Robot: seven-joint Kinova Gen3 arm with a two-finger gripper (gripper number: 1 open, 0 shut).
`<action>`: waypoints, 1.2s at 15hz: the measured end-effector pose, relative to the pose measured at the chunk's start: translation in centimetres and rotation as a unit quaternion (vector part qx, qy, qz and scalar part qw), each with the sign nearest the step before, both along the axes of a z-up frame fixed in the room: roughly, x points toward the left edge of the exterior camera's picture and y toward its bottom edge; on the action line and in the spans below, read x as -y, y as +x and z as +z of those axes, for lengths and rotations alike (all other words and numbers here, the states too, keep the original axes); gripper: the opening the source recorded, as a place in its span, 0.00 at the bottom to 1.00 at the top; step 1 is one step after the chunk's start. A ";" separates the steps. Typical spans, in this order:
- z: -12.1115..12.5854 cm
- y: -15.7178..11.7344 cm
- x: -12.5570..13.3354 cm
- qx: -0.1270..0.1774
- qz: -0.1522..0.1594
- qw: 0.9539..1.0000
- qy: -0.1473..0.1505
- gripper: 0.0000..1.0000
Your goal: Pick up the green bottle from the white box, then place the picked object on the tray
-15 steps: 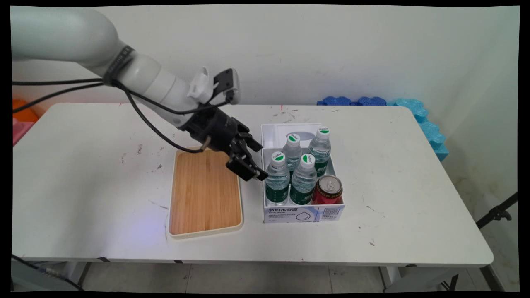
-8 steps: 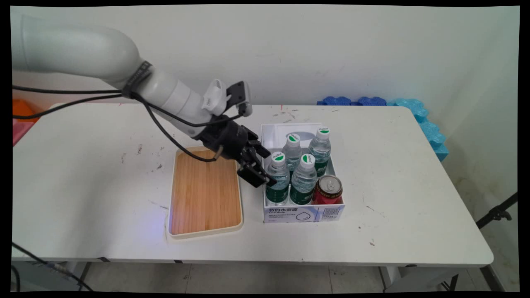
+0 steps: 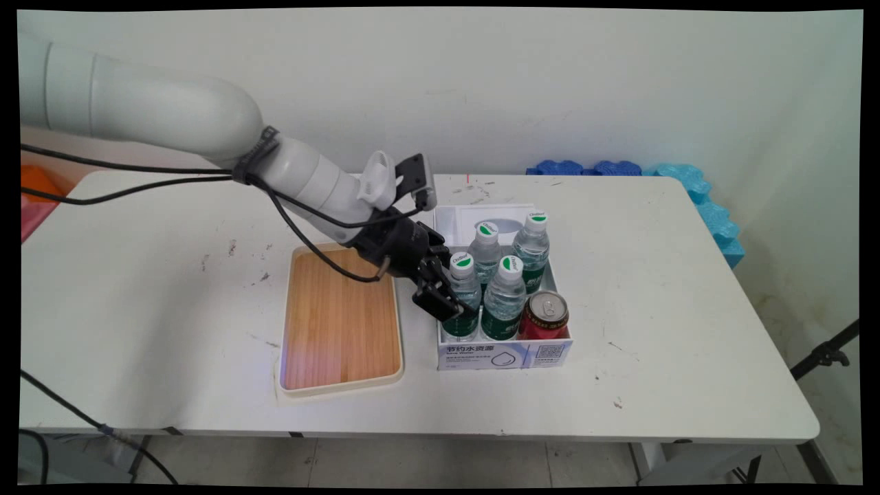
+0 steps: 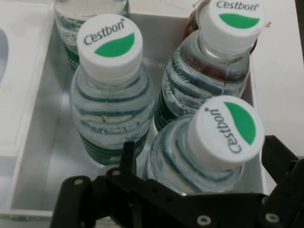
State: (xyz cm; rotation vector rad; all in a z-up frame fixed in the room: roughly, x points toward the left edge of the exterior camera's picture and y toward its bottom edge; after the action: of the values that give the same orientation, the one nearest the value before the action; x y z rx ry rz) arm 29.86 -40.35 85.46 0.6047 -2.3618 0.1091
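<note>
A white cardboard box (image 3: 505, 355) holds several water bottles with green-and-white caps and a red can (image 3: 544, 316). My gripper (image 3: 450, 304) reaches in at the box's left front corner, at the front-left bottle (image 3: 462, 262). In the hand view that bottle (image 4: 209, 147) stands between the open fingers of the gripper (image 4: 203, 146): one finger (image 4: 127, 154) is on its left, the other (image 4: 280, 154) on its right, each with a gap to it. Two more bottles (image 4: 111, 95) (image 4: 213, 61) stand just beyond it.
A wooden tray with a white rim (image 3: 340, 320) lies directly left of the box. The box's open white lid (image 3: 474, 216) lies behind the bottles. Blue foam pieces (image 3: 687, 182) sit at the table's far right corner. Black cables hang from the arm.
The gripper has moved right and down, from over the tray's right edge to the box's front-left bottle, which now stands between its fingers.
</note>
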 end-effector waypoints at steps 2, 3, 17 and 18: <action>-0.7 -0.2 0.1 -0.002 -0.002 1.000 -0.001 1.00; -0.9 -0.3 0.2 -0.003 -0.003 1.000 -0.001 1.00; -2.5 -0.3 0.0 -0.011 -0.012 1.000 -0.012 0.00; -2.4 -0.2 -0.1 -0.012 -0.013 1.000 -0.013 0.00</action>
State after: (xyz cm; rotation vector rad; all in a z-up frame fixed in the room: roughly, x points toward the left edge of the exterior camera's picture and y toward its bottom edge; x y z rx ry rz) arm 29.70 -40.27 83.05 0.5601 -2.3408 0.1214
